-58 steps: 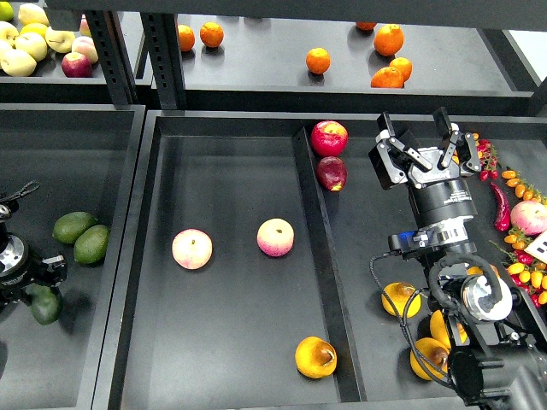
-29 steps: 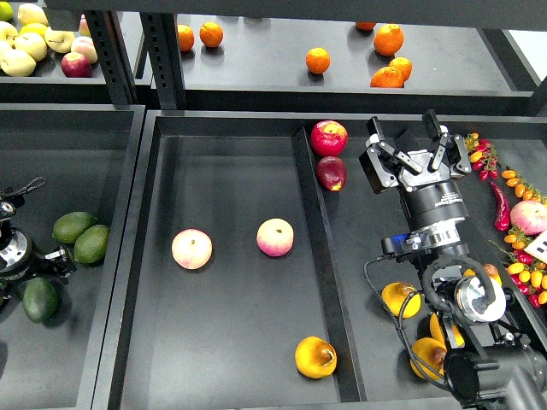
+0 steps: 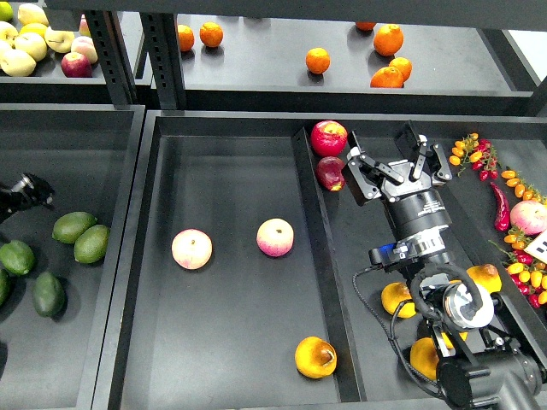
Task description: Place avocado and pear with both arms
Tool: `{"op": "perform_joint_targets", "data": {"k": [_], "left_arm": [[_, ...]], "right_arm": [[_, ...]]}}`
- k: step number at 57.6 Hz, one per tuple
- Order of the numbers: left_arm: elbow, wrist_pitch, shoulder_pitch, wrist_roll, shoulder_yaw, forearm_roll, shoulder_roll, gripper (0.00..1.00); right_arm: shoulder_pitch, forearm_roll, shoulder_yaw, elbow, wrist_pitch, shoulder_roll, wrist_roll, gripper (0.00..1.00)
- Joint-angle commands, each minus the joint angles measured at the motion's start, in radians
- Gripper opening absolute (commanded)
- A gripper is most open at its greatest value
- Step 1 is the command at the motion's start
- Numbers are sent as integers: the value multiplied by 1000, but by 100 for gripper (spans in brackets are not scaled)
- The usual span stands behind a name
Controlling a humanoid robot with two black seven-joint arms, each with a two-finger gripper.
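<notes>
A golden yellow-orange pear (image 3: 315,357) with a dark brown blotch is seen in the middle black tray (image 3: 162,342), with two pink-and-cream peaches (image 3: 191,248). A dark green matte avocado (image 3: 48,294) is seen in the left bin. The right gripper (image 3: 395,160) jaws are spread and empty; the left gripper (image 3: 26,190) jaws cannot be told.

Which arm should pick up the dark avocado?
Probably the left. The left gripper hangs over the left tray, where the dark avocado lies. The right gripper, open and empty, is far off on the other side.

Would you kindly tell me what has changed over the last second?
The left hand rose off the avocado, leaving it in the left bin. The right hand, open, swung leftward. The pear and both peaches stayed put.
</notes>
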Motion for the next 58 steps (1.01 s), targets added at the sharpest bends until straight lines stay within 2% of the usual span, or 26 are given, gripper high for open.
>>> {"op": "perform_joint_targets", "data": {"k": [1,18,26,35,49,50,56,58], "left_arm": [[-11,0,47,0,-61,-97,15,99],[-20,0,277,0,-401,-239,9,98],[-60,0,380,0,-570,-302,-3,99],[-78,0,530,0,-788,-431,-104,99],[-146,0,739,0,-1047,-443,-230,99],[-160,0,792,0,-1125,-445,-273,99],[-196,0,868,0,-1236,-446,-336,99],[-221,0,900,0,-1265,-445,-363,99]], "right_arm": [[-6,-4,-12,1,0,0,-1,100],[-6,-2,-25,4,14,-47,-1,100],[-5,-2,-41,6,5,-81,-3,100],[10,-2,-111,7,3,-153,-9,100],[23,1,-192,16,2,-298,-96,100],[27,2,-218,16,2,-329,-122,100],[29,5,-272,16,0,-394,-187,100],[32,5,-300,16,0,-419,-222,100]]}}
